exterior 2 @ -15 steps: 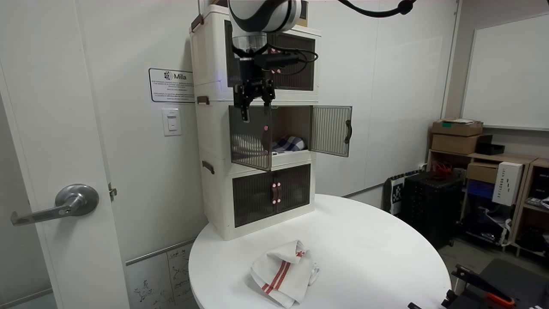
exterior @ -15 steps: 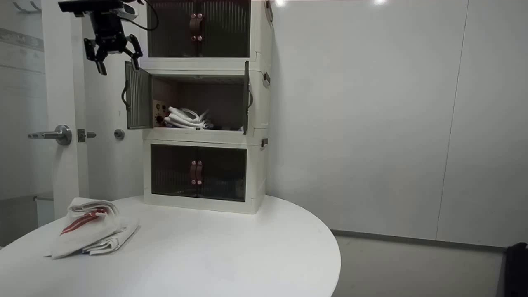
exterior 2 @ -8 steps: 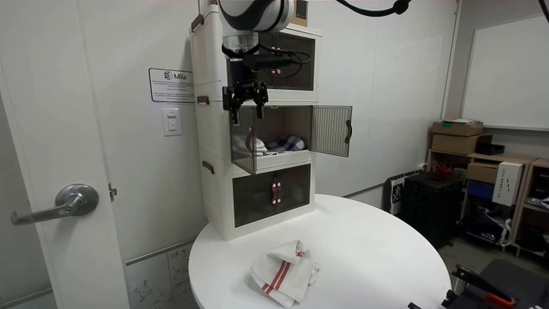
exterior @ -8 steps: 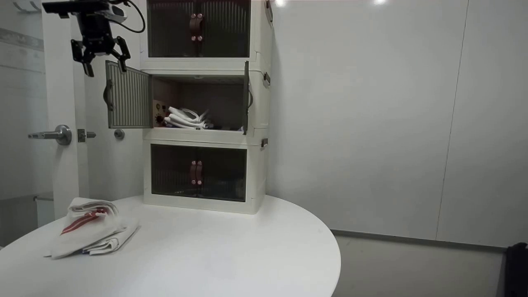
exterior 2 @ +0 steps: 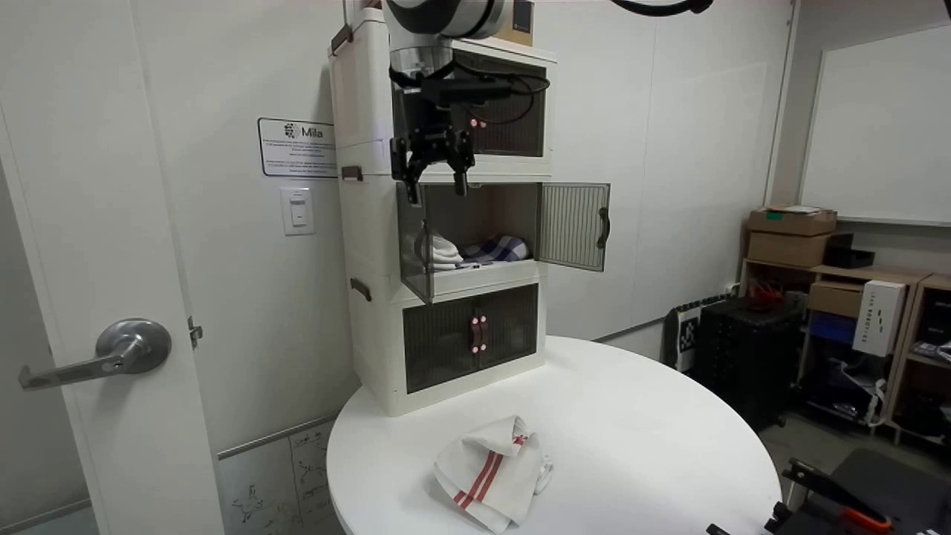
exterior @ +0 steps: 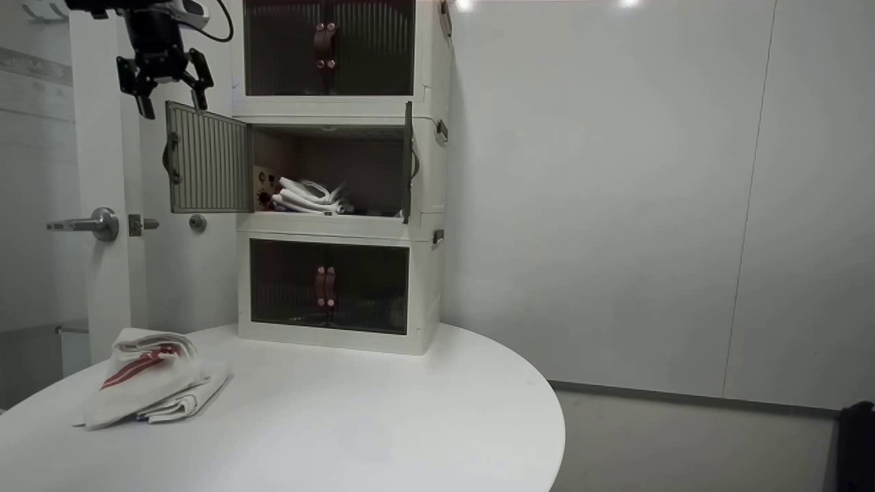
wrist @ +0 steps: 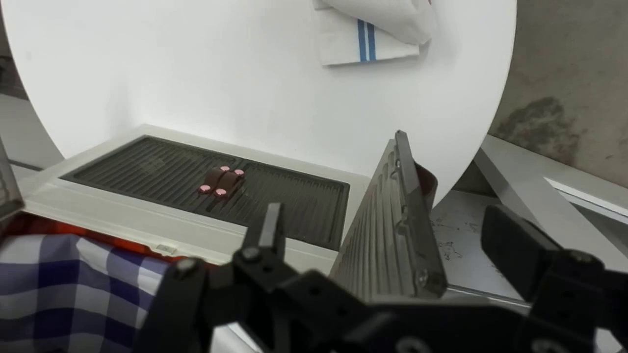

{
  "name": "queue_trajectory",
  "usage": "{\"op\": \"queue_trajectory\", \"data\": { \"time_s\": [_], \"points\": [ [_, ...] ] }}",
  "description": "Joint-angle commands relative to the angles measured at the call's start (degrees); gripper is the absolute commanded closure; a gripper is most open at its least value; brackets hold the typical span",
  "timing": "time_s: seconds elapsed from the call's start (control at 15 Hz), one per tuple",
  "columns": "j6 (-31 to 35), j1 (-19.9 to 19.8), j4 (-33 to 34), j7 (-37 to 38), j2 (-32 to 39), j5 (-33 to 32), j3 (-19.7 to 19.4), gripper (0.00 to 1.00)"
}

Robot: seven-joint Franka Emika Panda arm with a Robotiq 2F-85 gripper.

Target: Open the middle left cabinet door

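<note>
Tool, jaws spread, should rise toward twelve o'clock before withdrawing, sparing the swung-out middle left door.

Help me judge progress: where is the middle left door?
In an exterior view, the middle left door stands open at the left of the cabinet; the wrist view shows it between the tool's fingers.

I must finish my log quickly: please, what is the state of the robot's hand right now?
Hand: open, holding nothing; it does not grip the middle left cabinet door.
</note>
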Motion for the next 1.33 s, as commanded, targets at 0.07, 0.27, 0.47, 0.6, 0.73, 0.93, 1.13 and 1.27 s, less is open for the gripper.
{"op": "queue_trajectory", "data": {
  "time_s": [0.07,0.27,0.47,0.6,0.73,0.93,1.13,1.27],
  "points": [
    [-5.65,-1.12,0.03,2.2,-5.15,0.86,-1.06,0.0],
    [-6.56,-2.06,0.34,1.48,-7.68,1.52,-0.65,0.0],
    [-5.16,-2.81,-0.58,0.38,-10.4,2.45,-0.44,0.0],
    [-5.1,-3.21,-0.89,-0.05,-11.22,1.45,-0.7,0.0],
    [-5.67,-3.91,-1.3,0.48,-11.7,1.14,-1.04,0.0],
    [-4.71,-5.58,-4.83,0.69,-13.73,-0.03,-1.78,0.0],
    [-3.58,-7.09,-10.13,1.0,-16.36,-1.08,-2.4,0.0],
    [-2.9,-8.02,-14.2,1.16,-18.53,-1.37,-2.66,0.0]
  ]
}}
